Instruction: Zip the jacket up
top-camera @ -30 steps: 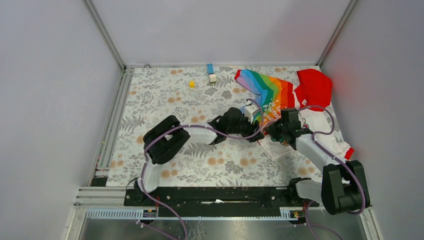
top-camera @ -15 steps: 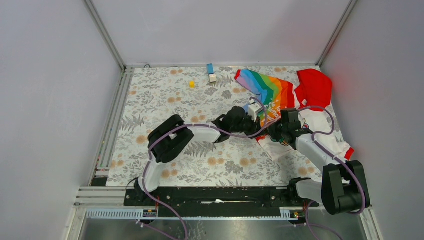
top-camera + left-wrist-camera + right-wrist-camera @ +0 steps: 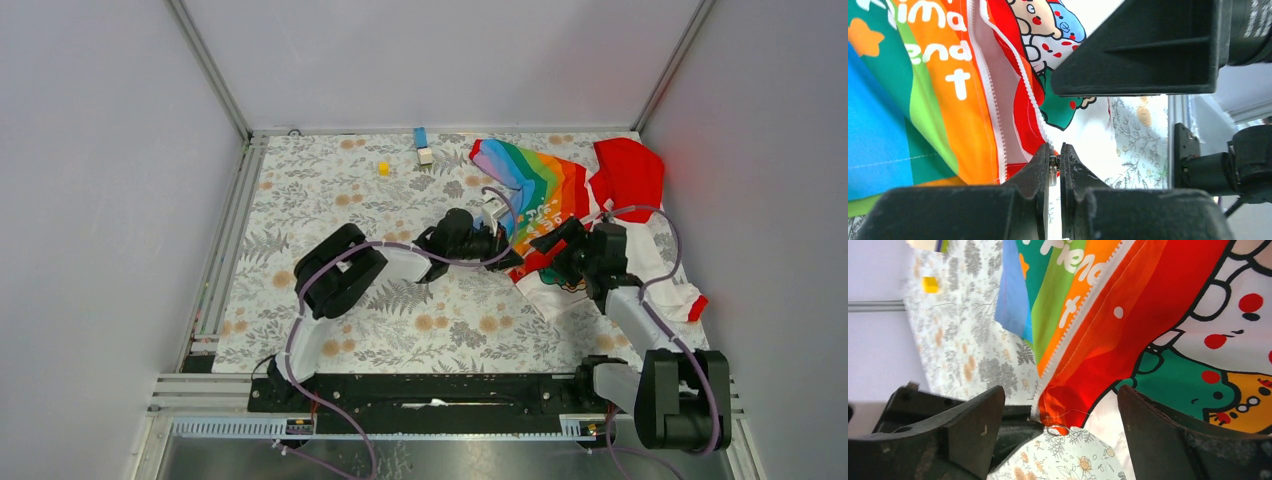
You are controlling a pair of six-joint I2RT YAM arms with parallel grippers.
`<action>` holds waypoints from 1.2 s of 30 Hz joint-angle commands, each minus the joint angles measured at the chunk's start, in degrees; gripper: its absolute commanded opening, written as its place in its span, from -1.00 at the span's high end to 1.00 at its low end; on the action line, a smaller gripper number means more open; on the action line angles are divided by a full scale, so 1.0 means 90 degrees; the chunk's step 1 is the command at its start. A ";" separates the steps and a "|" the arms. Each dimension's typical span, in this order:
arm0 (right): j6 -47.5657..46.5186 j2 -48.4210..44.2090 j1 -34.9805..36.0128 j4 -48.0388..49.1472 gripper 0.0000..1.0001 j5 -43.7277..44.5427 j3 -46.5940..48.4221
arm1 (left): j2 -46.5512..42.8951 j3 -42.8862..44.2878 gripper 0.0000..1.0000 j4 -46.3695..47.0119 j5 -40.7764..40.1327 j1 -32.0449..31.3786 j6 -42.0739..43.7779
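My left gripper [image 3: 1054, 159] is pinched tight on the zipper pull [image 3: 1053, 168] at the jacket [image 3: 923, 100] hem; my right gripper [image 3: 1060, 402] stands wide apart near that hem.

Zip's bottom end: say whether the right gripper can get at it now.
Probably yes. The right gripper is open and the zip's bottom end lies between its fingers, uncovered; the left gripper, shut on the pull, sits close beside.
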 commanded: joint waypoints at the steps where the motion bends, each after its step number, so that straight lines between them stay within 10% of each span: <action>1: 0.0190 -0.0349 -0.0530 0.1996 -0.83 -0.1754 -0.0880 | 0.0179 -0.0239 1.00 0.1421 0.0754 0.0218 -0.0881; 8: 0.2282 0.0815 -0.1069 0.5967 -0.77 -0.3182 -0.2144 | 0.0524 -0.0261 1.00 0.2272 0.1242 0.0314 -0.1747; 19: 0.2612 0.1142 -0.1080 0.6616 -0.89 -0.3054 -0.2352 | 0.0722 -0.0261 1.00 0.2979 0.1393 0.0275 -0.2333; 36: 0.4241 0.3942 -0.1084 1.0397 -0.13 -0.3308 -0.2663 | 0.0812 -0.0252 1.00 0.3087 0.1415 0.0219 -0.2388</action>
